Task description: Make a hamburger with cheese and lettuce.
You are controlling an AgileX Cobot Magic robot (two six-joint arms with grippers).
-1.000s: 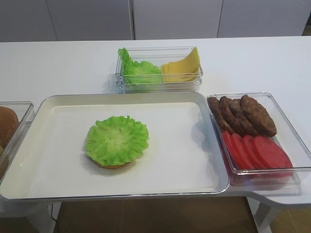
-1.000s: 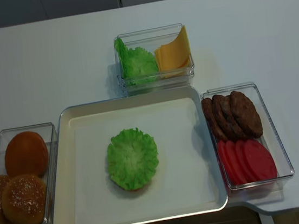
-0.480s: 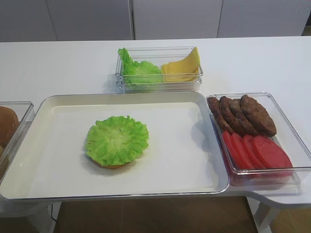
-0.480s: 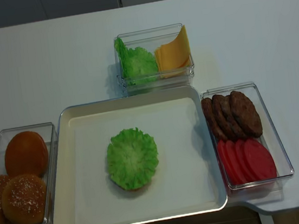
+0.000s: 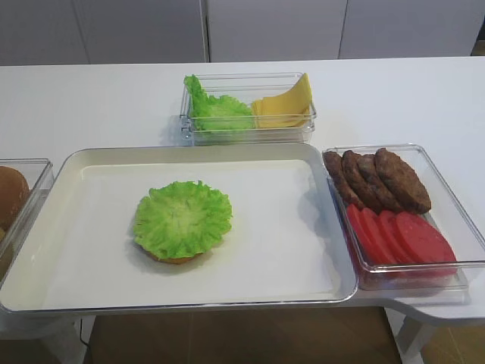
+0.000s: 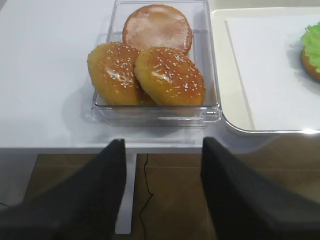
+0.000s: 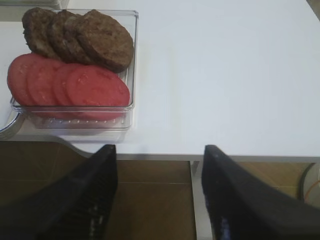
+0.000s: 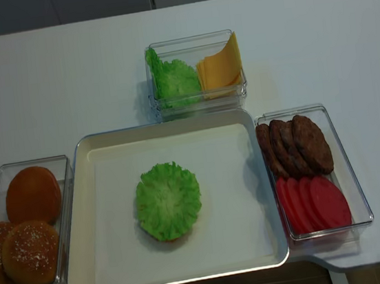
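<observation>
Exterior view: lettuce [image 5: 182,219] covers the bun [image 5: 176,259] on the tray [image 5: 303,163]; both grippers [image 7: 159,172] [image 6: 162,160] seemingly hang spread, empty.

1. We see the hamburger [image 5: 176,258] only as a thin golden rim under the lettuce [image 5: 182,218]; its cut face is covered.
2. The left bun container [image 5: 30,199] is cut off by the frame edge in the exterior high view; we make out part of one bun [image 5: 10,194].
3. In the left wrist view the lettuce and bun half are clipped at the right edge.
4. Both grippers, left gripper [image 6: 162,190] and right gripper [image 7: 159,192], show only as dark, blurred fingers; their bodies lie below the frame.
5. The cheese [image 8: 220,66] slices overlap; we cannot count them.
</observation>
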